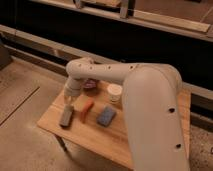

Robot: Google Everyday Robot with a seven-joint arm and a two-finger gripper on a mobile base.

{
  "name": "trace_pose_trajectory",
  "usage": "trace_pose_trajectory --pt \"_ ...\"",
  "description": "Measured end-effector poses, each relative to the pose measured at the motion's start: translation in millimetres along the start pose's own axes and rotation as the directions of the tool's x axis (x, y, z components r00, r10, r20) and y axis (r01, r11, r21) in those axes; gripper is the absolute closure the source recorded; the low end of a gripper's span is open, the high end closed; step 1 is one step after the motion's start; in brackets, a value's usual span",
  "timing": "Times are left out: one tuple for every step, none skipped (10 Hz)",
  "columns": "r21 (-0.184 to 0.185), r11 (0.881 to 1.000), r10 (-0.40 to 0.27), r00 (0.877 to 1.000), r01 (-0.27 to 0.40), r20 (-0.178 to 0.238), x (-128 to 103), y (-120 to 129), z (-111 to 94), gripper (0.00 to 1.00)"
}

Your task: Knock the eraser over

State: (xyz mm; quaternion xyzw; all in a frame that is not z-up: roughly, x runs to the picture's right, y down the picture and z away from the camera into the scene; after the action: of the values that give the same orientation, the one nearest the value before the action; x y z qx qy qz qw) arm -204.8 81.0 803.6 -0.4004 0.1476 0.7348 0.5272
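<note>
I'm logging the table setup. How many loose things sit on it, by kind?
Eraser: 1, under the hand
Orange-red stick: 1
Blue-grey pad: 1
Paper cup: 1
Dark round item, partly hidden: 1
Total: 5

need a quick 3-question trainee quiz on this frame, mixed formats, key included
1. True or false: the eraser is at the table's left end, with the orange-red stick to its right.
2. Multiple choice: The end effector is
A) over the blue-grey pad
B) just above the eraser
C) at the paper cup
3. Fill in: the thing lying between the eraser and the blue-grey pad is the ______.

Key: 1 true; 2 B; 3 orange-red stick
</note>
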Motion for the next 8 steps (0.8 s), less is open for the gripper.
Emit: trace_pose_trajectory --pt "0.01 1.0 0.003 1.0 -0.003 -0.01 0.4 -11.0 1.6 1.0" --pt "0.057 0.998 -0.001 1.0 0.001 -0.007 -1.9 -25.6 0.5 1.0" --pt "0.085 0.996 0.0 1.0 0.0 -0.002 -3.5 -32.5 -1.6 1.0" --pt "0.088 0.996 -0.001 1.0 0.001 -0.003 -3.1 -31.8 -0.7 1.0" --pt "0.087 0.996 0.0 1.0 0.0 -0.003 -3.0 -31.4 -0.7 1.0" --pt "0.086 0.996 0.001 1.0 -0.001 -0.002 -3.3 -31.6 -1.0 1.0" --pt "0.086 0.996 -0.001 1.0 0.001 -0.002 -2.8 -31.0 -0.3 1.0" --pt "0.098 0.995 -0.007 1.0 0.005 0.017 -4.2 -29.4 -4.7 1.0"
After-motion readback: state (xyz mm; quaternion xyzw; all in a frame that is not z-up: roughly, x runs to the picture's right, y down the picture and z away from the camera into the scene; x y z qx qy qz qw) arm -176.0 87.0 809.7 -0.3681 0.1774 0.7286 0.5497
